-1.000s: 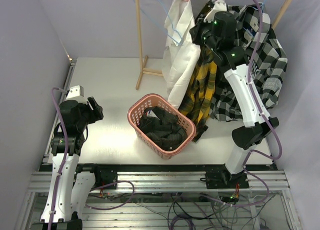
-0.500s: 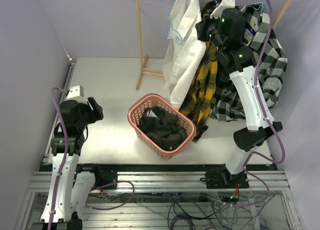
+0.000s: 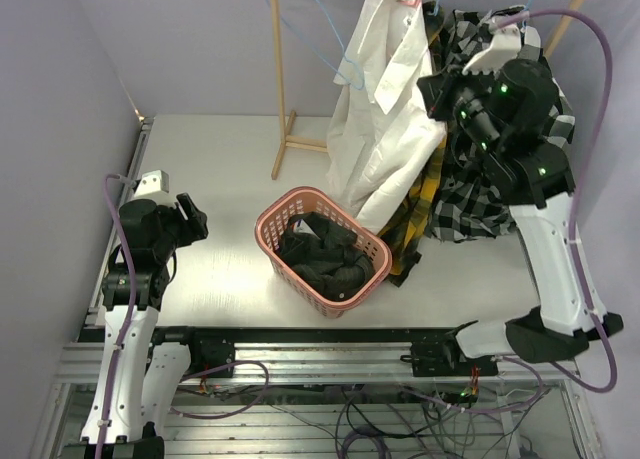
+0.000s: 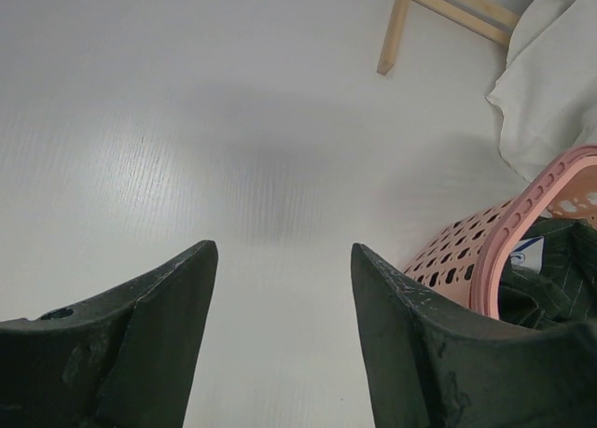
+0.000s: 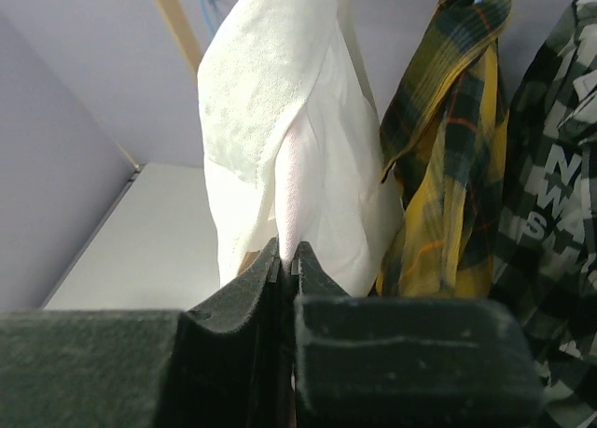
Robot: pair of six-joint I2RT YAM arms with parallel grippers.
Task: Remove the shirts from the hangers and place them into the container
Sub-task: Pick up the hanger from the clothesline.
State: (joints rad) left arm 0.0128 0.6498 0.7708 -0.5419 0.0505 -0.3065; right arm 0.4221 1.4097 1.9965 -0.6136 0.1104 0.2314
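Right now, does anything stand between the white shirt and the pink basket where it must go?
Nothing visible does. The right gripper has its jaws shut on the white shirt, which hangs just behind the basket; a dark shirt already lies inside.

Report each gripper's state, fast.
Left gripper: open, holding nothing.
Right gripper: shut, pinching a fold of the white shirt.

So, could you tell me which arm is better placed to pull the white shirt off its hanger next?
Right. The right gripper is shut on a fold of the white shirt at the rack; the left gripper hangs open, low over the table beside the container.
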